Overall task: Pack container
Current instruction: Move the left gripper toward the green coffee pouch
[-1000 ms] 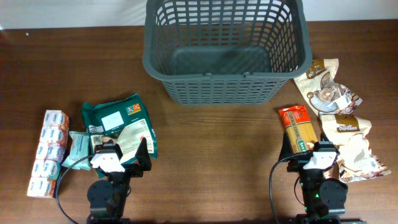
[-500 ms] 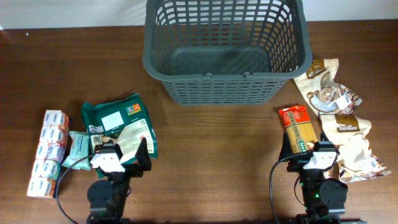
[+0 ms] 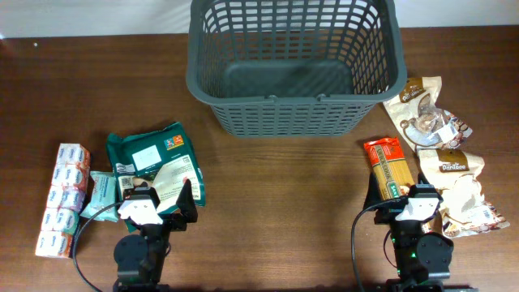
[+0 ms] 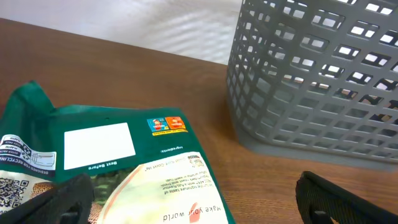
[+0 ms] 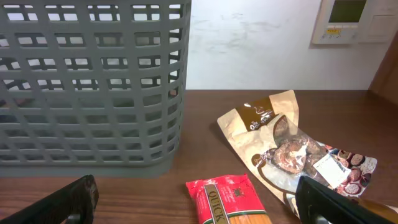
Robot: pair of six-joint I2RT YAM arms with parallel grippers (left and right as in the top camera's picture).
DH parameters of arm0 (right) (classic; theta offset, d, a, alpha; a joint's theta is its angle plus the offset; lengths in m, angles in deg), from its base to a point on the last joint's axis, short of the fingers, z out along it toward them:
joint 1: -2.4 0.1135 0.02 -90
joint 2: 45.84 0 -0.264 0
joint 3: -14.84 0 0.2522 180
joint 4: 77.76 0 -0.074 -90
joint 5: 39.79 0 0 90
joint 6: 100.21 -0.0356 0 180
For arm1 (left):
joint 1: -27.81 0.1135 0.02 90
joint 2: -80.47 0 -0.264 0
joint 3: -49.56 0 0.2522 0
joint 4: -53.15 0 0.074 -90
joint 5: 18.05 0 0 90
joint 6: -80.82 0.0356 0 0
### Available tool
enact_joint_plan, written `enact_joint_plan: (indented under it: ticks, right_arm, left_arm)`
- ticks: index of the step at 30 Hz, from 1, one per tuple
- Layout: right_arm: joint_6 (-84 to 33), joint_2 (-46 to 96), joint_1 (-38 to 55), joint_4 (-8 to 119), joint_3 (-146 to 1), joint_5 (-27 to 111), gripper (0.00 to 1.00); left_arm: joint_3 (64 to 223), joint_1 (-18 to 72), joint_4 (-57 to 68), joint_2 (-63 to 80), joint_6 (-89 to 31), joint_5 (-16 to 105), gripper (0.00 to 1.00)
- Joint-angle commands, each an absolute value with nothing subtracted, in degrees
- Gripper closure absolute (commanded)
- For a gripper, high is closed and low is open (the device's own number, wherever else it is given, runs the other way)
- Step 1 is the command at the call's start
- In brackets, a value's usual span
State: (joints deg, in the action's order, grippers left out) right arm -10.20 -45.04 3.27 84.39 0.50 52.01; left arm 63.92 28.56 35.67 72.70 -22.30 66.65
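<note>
At the near edge, the left gripper [image 3: 158,207] sits with its fingers [image 4: 59,202] spread wide and holding nothing, above the near end of a green packet [image 3: 154,166]. The right gripper [image 3: 413,209] is likewise spread and empty, at the near end of a red and yellow packet [image 3: 388,166], probably pasta. A row of small packs [image 3: 63,199] lies along the left edge, with a pale packet [image 3: 99,195] between it and the green one. Two brown bags [image 3: 426,109] [image 3: 458,191] lie by the right edge. The grey basket [image 3: 292,122] stands upright at the middle of the far edge, well apart from both grippers.
</note>
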Motion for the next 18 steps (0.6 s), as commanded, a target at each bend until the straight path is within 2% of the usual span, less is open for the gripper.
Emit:
enact_joint_plan:
  ticks: [1, 18]
  right_arm:
    - [-10.22, -45.65, 3.68, 83.90, 0.76, 51.91, 0.01]
    - [-10.25, -45.65, 3.68, 85.39, 0.76, 51.88, 0.01]
  left_arm:
    - [63.90, 28.34, 35.05, 72.61, -22.61, 67.26, 0.01]
    - [63.90, 28.34, 38.33, 72.61, -22.72, 64.59, 0.01]
